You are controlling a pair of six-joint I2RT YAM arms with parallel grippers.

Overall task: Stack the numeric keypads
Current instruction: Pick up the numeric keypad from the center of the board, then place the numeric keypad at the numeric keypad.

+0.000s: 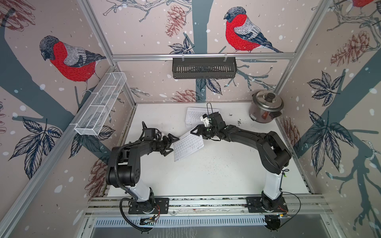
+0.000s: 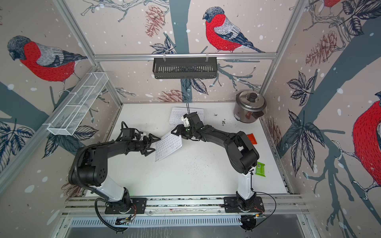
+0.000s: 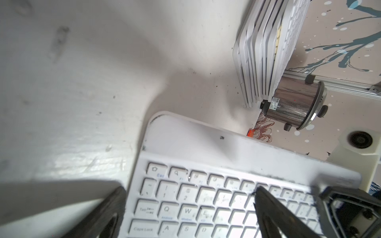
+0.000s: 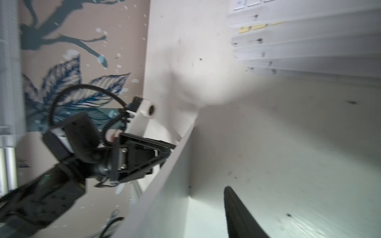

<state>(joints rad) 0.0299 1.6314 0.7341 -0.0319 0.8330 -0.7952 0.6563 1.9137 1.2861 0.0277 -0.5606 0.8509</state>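
One white numeric keypad [image 1: 187,146] [image 2: 168,147] lies askew at mid-table between both arms. My left gripper [image 1: 170,145] [image 2: 151,145] is open at its near short end. In the left wrist view one of its fingers [image 3: 111,212] is beside the keypad [image 3: 206,206] and the other is over the keys. My right gripper [image 1: 195,131] [image 2: 175,130] is at the keypad's far corner. In the right wrist view the keypad's edge [image 4: 165,185] stands between the jaws, with a gap to the one visible finger [image 4: 237,210]. A stack of several keypads [image 1: 192,116] [image 2: 177,115] [image 3: 263,51] [image 4: 309,51] sits behind, partly hidden by the right wrist.
A steel rice cooker [image 1: 266,107] [image 2: 248,106] stands in the back right corner. A small green packet [image 2: 260,169] and an orange item [image 2: 252,138] lie by the right wall. A black basket [image 1: 204,68] and a white wire basket [image 1: 101,105] hang on the walls.
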